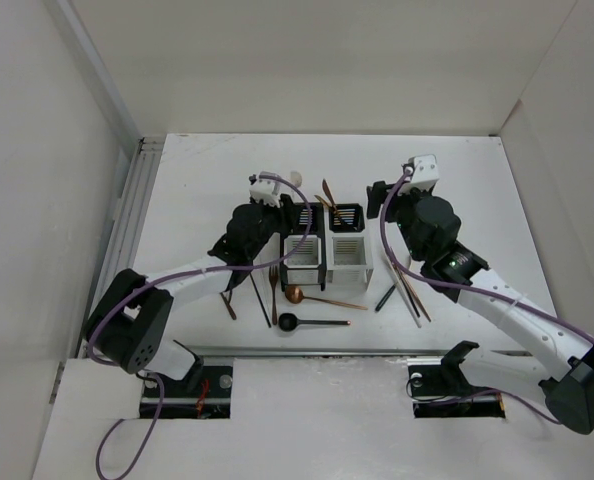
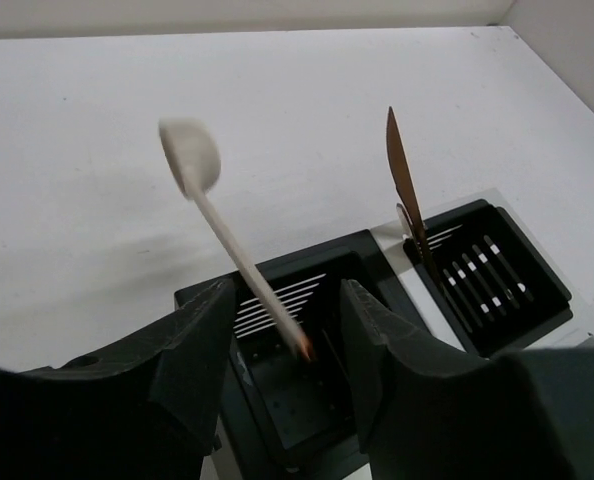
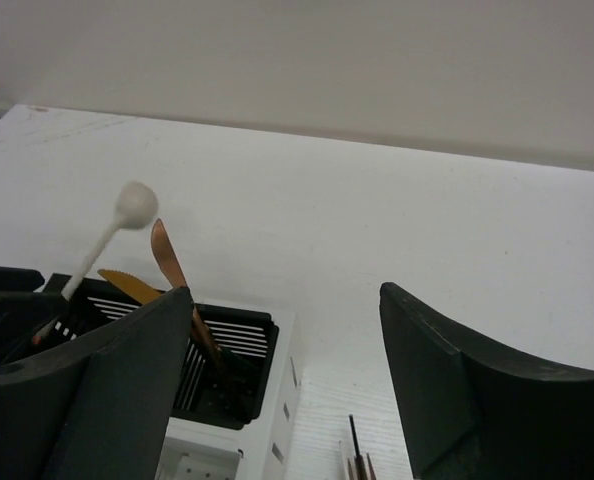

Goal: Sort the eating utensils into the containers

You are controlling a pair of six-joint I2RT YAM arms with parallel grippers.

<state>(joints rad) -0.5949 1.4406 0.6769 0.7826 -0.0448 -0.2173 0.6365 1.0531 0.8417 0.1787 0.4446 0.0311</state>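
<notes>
Surface: white walls are closing in a white surface (image 1: pixel 457 200); the caddy (image 1: pixel 349 262) is sitting between the two arms.
Spoon: the white spoon (image 2: pixel 239 255) is leaning handle-down in the black compartment (image 2: pixel 337 245), with its bowl up and blurred.
Left fingers (image 2: pixel 202 340): standing spread on either side of the handle, apparently not touching it.
Right fingers (image 3: pixel 127 370): gaping wide beside the caddy, holding nothing.
Handling: you are likely dealing with something light, stiff and smooth that is prone to tipping. Pinching mid-handle is looking safer than pinching the bowl.
Look: round pale bowl, slim straight handle, darker foot.
Waiting: the copper spoon (image 1: pixel 322 298) and black spoon (image 1: pixel 312 322) are lying in front of the caddy.
</notes>
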